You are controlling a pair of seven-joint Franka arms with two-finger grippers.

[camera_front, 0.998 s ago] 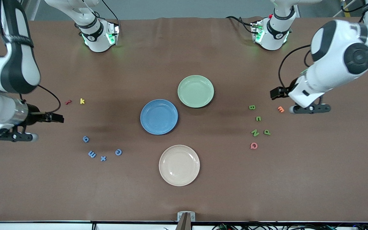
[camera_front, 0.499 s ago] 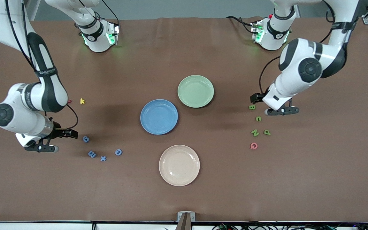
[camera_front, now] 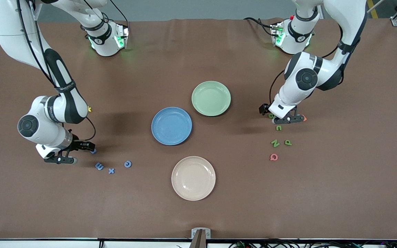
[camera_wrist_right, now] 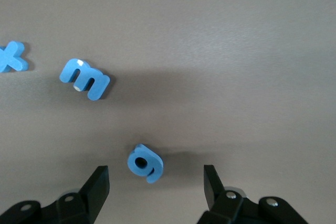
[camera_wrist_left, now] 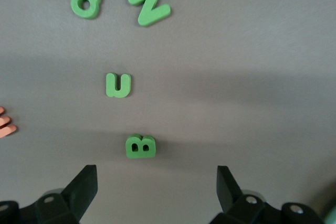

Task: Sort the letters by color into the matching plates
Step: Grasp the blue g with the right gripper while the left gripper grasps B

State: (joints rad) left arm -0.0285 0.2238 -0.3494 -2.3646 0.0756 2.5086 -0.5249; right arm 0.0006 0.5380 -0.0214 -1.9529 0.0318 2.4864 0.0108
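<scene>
Black fingers of the left tool point(camera_wrist_left: 152, 195) stand wide apart, low over the small green foam letter B point(camera_wrist_left: 140, 146), which lies flat on the brown surface point(camera_front: 219, 213) between them, untouched. Next out lie the green letter U point(camera_wrist_left: 118, 85), then the green letter N point(camera_wrist_left: 149, 4) and the green letter P point(camera_wrist_left: 83, 1), all nearer the front camera than the B, with a pink letter Q point(camera_front: 273, 157) nearest of that group and an orange letter point(camera_wrist_left: 5, 121) just beside the tool.

The right tool point(camera_wrist_right: 156, 190) also has its fingers spread, straddling the blue foam letter g point(camera_wrist_right: 145, 162) without gripping it, as far as the wrist view lets me judge. Farther out sit the blue letter m point(camera_wrist_right: 85, 79), the blue letter x point(camera_wrist_right: 11, 56) and the blue letter c point(camera_front: 128, 164). A yellow letter point(camera_front: 89, 109) peeks out beside the right arm.

Mid-surface, the round blue plate point(camera_front: 160, 119) and the round pale green plate point(camera_front: 202, 91) stand nearly touching, both bare; the cream plate point(camera_front: 181, 168) lies nearer the camera, also bare.

So sorting has hardly begun: no letter has reached a plate. Both arms appear poised for their first picks, and all four blue and four green letters remain to be carried.
</scene>
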